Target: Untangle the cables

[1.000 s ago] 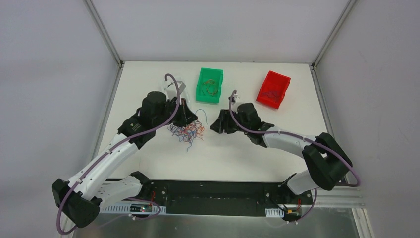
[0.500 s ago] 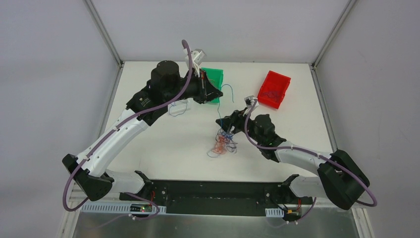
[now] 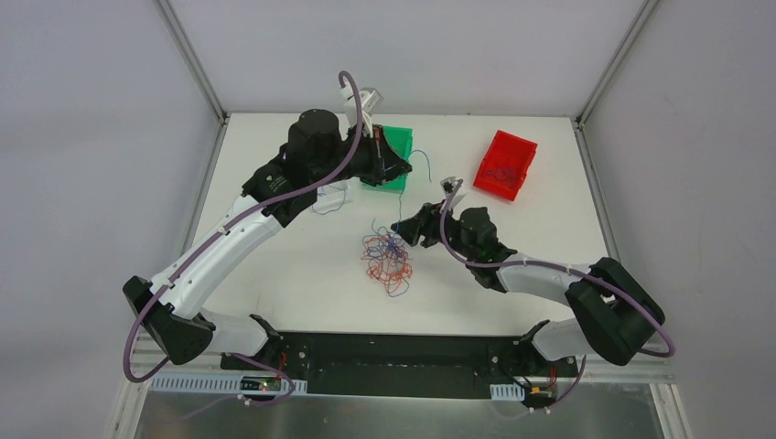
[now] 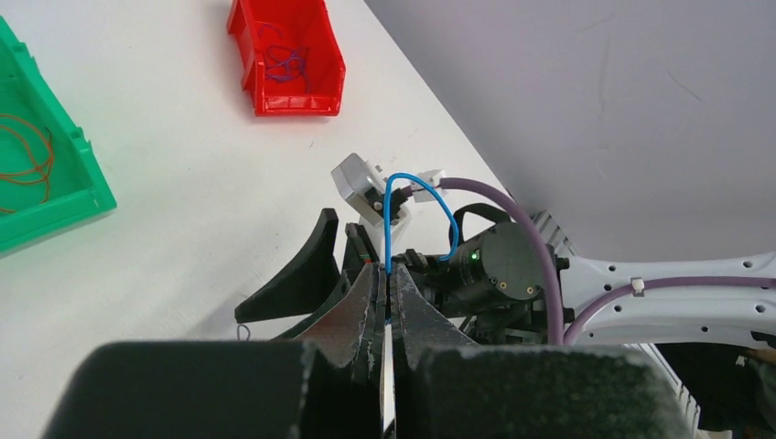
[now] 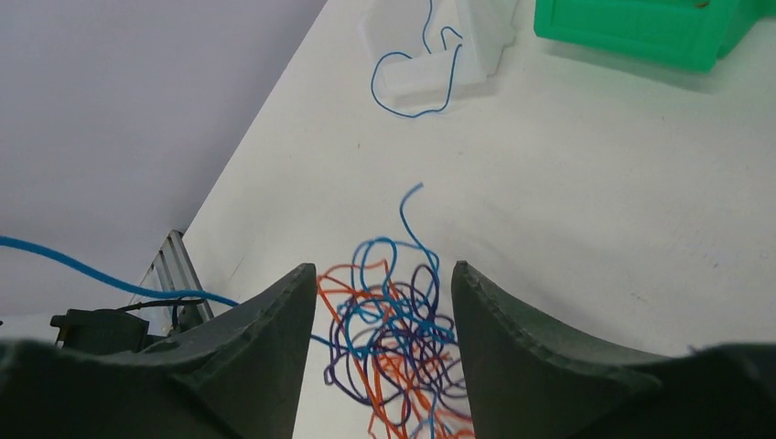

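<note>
Cables (image 3: 385,257): one loose knot of blue, orange-red and dark purple strands. It hangs above the white table (image 3: 311,293) near the middle of the work area, between my two arms and closer to my right one. In the right wrist view it hangs in the gap framed by my right fingers. I cannot tell whether either finger touches it.

Blue strand (image 4: 392,206): one, separate from the bunch along most of its length. It rises from the tips of my left fingers, arches over and drops away. From above it curves out to the right and then down toward the knot.

Left gripper (image 4: 386,285): held above the table at the right edge of the green bin. It is clamped tight on the blue strand, jaws all but meeting.

Right gripper (image 5: 382,270): low, just to the right of the knot. The fingers are partly open and grip nothing.

Green bin (image 3: 397,143): far side of the table, centre, partly hidden by my left arm. An orange-red wire (image 4: 23,155) is coiled inside.

Red bin (image 3: 505,165): far right, well apart from the green bin. Dark purple wire (image 4: 285,62) lies inside.

Clear tray (image 5: 430,64): just left of the green bin. A loose blue wire (image 5: 412,91) is draped over it and onto the table.
</note>
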Controlling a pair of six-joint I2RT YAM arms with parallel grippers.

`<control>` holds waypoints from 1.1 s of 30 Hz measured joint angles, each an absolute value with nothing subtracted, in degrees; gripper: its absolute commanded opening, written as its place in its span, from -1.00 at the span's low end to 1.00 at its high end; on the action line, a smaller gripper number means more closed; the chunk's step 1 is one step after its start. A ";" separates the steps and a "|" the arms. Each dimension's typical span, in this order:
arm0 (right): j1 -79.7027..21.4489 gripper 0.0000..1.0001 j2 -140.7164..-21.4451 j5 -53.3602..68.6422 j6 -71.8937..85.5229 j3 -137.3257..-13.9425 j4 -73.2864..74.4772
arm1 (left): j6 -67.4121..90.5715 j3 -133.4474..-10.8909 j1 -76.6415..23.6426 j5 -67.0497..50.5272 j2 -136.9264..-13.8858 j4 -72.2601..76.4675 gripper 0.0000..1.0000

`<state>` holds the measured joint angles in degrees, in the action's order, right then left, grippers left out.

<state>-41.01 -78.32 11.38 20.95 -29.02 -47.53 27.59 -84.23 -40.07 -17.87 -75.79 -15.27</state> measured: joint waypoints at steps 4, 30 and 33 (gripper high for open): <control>-41.01 0.24 -79.57 10.87 22.37 -29.47 -45.95 | 27.59 -84.62 -40.07 -16.99 -75.77 -14.61 -1.00; -41.19 -0.17 -87.29 3.68 25.96 -37.10 -36.14 | 26.92 -91.55 -40.07 -12.69 -79.09 -12.62 -1.00; -41.19 -0.39 -88.38 3.86 26.48 -38.33 -35.07 | 26.57 -93.01 -40.07 -12.73 -79.46 -12.51 -1.00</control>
